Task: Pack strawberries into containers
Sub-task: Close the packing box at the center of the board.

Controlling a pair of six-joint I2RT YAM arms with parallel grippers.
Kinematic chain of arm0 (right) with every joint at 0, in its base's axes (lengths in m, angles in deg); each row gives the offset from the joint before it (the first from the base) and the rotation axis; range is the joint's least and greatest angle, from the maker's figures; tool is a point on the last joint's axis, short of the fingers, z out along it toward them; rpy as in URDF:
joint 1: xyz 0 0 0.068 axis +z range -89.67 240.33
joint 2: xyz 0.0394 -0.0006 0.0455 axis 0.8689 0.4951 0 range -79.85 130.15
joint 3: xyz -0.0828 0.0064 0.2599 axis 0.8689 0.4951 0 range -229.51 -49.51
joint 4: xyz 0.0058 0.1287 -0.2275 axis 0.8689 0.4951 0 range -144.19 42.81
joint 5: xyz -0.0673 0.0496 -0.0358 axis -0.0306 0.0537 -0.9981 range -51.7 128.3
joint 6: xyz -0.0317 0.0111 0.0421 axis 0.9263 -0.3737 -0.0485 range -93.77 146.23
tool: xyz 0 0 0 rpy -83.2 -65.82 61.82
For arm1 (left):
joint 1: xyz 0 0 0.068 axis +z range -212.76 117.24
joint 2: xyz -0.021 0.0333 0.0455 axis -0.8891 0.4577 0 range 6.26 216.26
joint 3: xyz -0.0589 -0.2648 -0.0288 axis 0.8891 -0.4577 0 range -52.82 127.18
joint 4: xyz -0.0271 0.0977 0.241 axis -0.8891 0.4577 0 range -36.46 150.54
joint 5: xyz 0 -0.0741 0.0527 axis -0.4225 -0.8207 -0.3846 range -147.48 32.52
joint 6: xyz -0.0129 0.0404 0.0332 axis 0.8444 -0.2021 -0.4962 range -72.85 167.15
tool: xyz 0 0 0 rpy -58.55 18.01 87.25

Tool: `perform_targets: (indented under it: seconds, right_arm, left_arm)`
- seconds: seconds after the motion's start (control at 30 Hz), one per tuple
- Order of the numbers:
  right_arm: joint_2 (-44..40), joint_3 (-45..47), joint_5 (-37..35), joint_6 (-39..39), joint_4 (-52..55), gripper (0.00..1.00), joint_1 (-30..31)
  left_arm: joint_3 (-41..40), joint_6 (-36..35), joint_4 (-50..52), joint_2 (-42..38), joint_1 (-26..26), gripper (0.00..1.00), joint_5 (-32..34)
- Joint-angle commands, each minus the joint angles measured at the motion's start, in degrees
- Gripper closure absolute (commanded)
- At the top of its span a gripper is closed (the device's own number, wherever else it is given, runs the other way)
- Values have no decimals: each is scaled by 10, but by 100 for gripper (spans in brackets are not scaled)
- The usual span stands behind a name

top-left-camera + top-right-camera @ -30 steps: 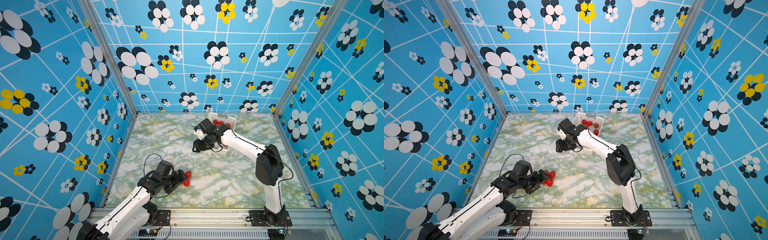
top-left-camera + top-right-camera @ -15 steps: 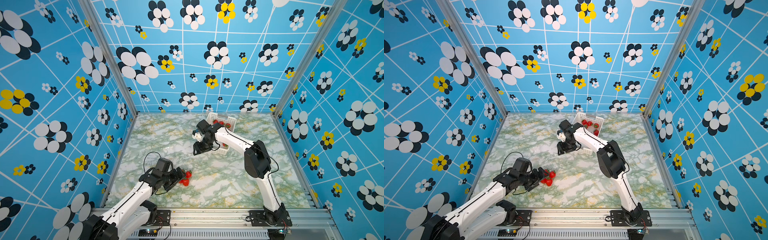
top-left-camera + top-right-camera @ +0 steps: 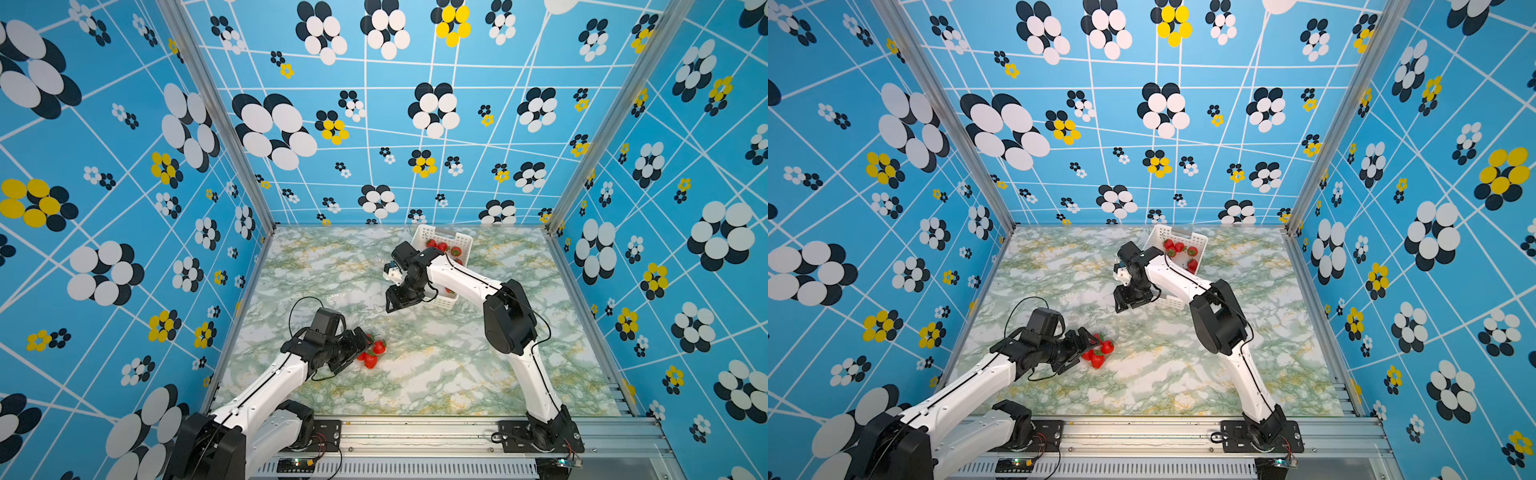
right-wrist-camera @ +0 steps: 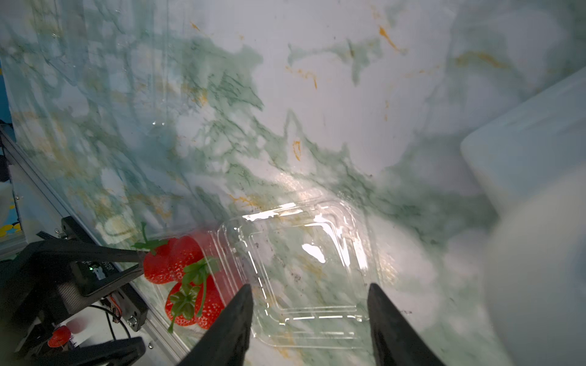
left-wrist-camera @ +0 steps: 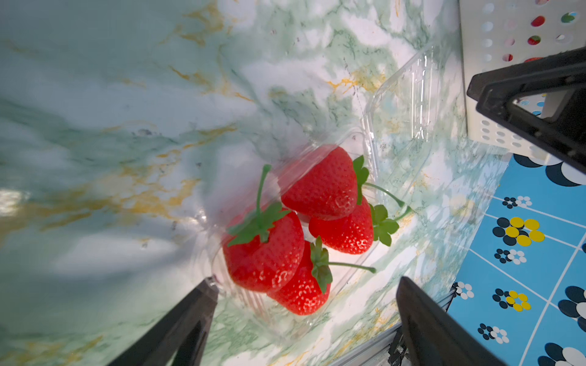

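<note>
The left gripper (image 5: pixel 306 281) stands wide open and empty, low at the near end of the clear container (image 5: pixel 364 139), one fingertip seemingly at its corner, though contact is hard to tell. Four strawberries (image 5: pixel 298 228) lie heaped inside, and the hinged lid (image 4: pixel 304 269) lies flat on the marble table (image 3: pixel 436 374) beside them. The right gripper (image 4: pixel 309 285) hovers over that lid, jaws partly apart, holding nothing. More berries sit in the white basket (image 3: pixel 463 243) at the back. The box looks full, so closing the lid is probably next, and that is where it could go wrong: the thin plastic is light and slick, so a push from either arm may slide or tip it. The topmost berry and the stems jutting over the rim could be pinched or keep the lid from snapping shut
</note>
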State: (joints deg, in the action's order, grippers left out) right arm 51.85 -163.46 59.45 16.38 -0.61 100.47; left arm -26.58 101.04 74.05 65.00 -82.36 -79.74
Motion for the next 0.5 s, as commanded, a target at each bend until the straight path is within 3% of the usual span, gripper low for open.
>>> perform_targets:
  seconds: [0.0, 0.47]
  right_arm:
    - [14, 14, -2, -7, 3, 40, -12]
    - [4, 72, -10, -22, -35, 40, -18]
  left_arm:
    - [18, -18, -5, 5, 8, 10, -9]
    - [31, -30, 13, 5, 11, 10, -9]
